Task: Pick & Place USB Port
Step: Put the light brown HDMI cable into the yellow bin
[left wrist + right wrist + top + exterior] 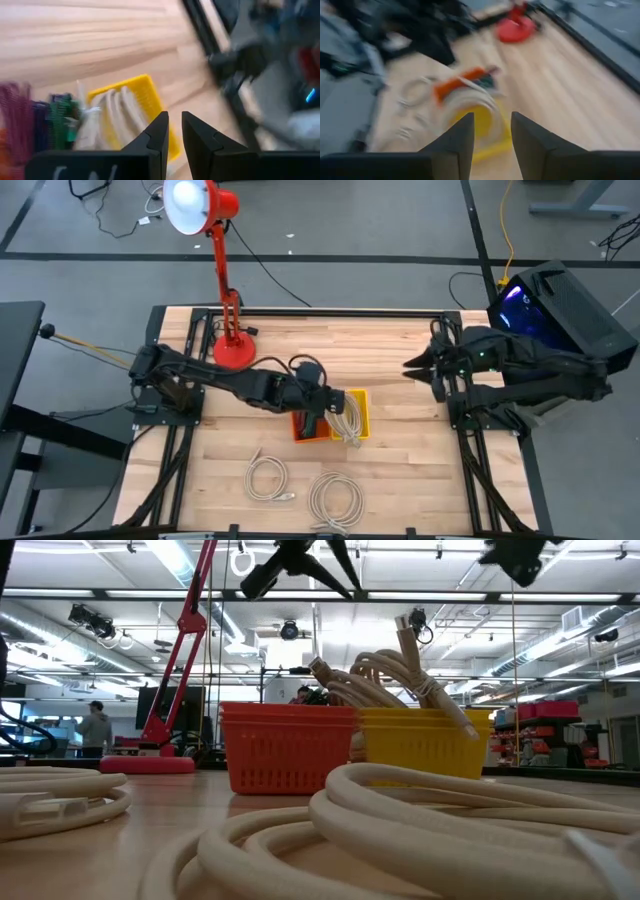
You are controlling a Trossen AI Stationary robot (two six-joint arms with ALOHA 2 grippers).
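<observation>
Cream USB cables (pixel 347 423) are heaped in a yellow basket (pixel 360 402), and their plug ends stick up over its rim (pixel 405 640). An orange basket (pixel 303 428) stands against the yellow basket's left side. Two more coiled cables (pixel 268 478) (pixel 335 500) lie flat on the table nearer the front edge. My left gripper (pixel 318 398) hovers above the orange basket, holding nothing; its fingers (pixel 175 132) are a narrow gap apart. My right gripper (pixel 412 366) moves open and empty above the table's right part (pixel 492 135).
A red desk lamp stands with its base (pixel 234 350) at the far left of the table, and its arm rises over the far edge. A black frame (pixel 300 310) borders the wooden top. Bare wood lies between the baskets and my right arm.
</observation>
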